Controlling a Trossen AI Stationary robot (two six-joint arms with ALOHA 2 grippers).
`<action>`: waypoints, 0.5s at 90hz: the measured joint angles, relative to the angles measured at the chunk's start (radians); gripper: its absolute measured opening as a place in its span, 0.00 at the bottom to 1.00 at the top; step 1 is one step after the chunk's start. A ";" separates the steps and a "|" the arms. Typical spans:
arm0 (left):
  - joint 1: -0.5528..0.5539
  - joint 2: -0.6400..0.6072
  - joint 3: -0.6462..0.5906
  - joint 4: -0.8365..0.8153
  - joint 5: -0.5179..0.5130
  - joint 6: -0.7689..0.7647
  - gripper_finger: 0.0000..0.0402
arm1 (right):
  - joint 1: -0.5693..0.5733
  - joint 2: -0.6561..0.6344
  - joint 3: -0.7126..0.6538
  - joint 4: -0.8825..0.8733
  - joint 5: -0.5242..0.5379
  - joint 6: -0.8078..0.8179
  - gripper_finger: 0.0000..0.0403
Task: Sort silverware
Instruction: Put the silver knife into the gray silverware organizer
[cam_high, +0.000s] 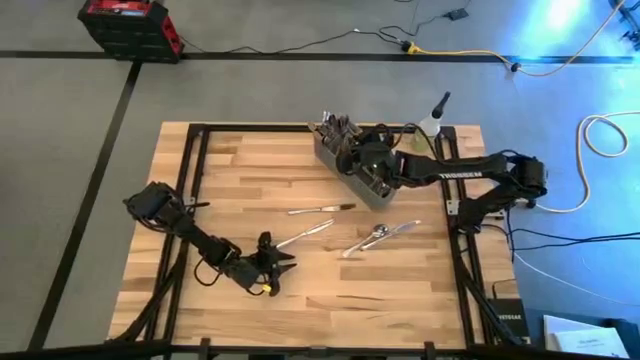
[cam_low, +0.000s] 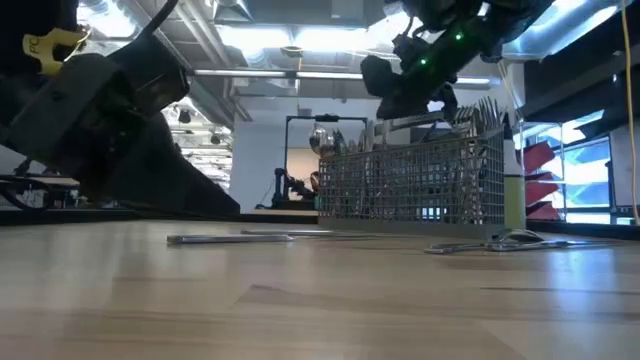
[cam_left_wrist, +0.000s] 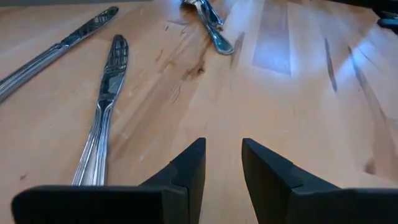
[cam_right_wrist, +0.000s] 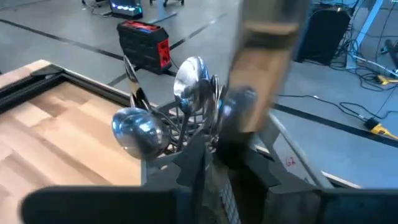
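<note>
The left hand (cam_high: 284, 262) rests low on the desk (cam_high: 400, 300) with its fingers slightly apart and empty, just beside the nearest loose piece of silverware (cam_high: 305, 235), so its next move calls for sliding onto that handle and closing. Further right, more pieces lie on the desk (cam_high: 380, 236). The right hand (cam_high: 362, 160) hovers over the mesh basket (cam_high: 345, 165), which holds upright spoons and forks; I cannot tell whether it grips anything.

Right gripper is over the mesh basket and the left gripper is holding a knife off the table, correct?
Not quite. The right gripper is over the mesh basket, but the left gripper holds nothing: the left wrist view shows its fingers open and empty, with the knife lying flat on the table beside them.
</note>
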 joint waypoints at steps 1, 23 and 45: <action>0.000 0.000 0.000 0.000 0.000 0.001 0.22 | 0.000 0.000 0.000 0.000 0.000 0.000 0.17; -0.002 0.000 0.000 0.004 0.004 -0.004 0.22 | 0.046 -0.021 0.007 -0.010 -0.022 0.008 0.34; -0.006 0.000 0.019 0.048 0.011 0.010 0.22 | 0.198 -0.073 0.103 -0.006 -0.081 -0.126 0.36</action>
